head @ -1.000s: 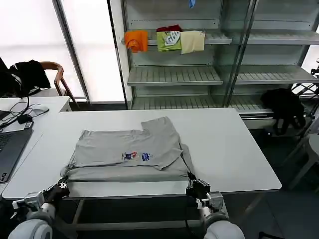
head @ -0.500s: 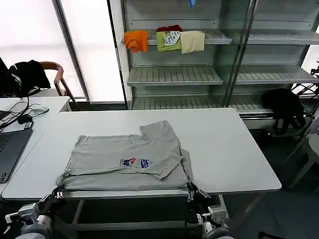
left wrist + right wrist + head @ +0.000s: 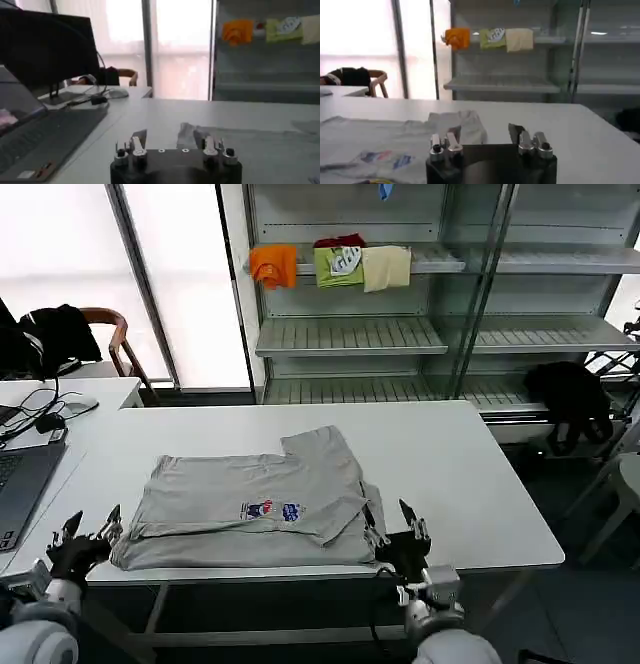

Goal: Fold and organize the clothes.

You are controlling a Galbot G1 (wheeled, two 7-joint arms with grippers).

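Observation:
A light grey short-sleeved shirt (image 3: 250, 499) with a small multicoloured chest print lies partly folded on the white table (image 3: 450, 474), near its front edge. It also shows in the right wrist view as grey cloth (image 3: 385, 142) and in the left wrist view as a grey edge (image 3: 260, 137). My left gripper (image 3: 85, 530) is open at the table's front left, just off the shirt's left corner, with nothing between its fingers. My right gripper (image 3: 395, 522) is open at the shirt's front right corner, also holding nothing.
A laptop (image 3: 20, 484) and cables lie on the table's left. Behind stands a metal shelf unit (image 3: 400, 334) with orange, green and cream folded garments (image 3: 335, 264). A chair (image 3: 100, 334) with dark cloth is at the back left; a black garment (image 3: 570, 399) hangs at the right.
Both grippers have let go of the shirt's front edge and opened. They rose from just above the table top to well above it, beside the shirt's corners. The shirt lies still.

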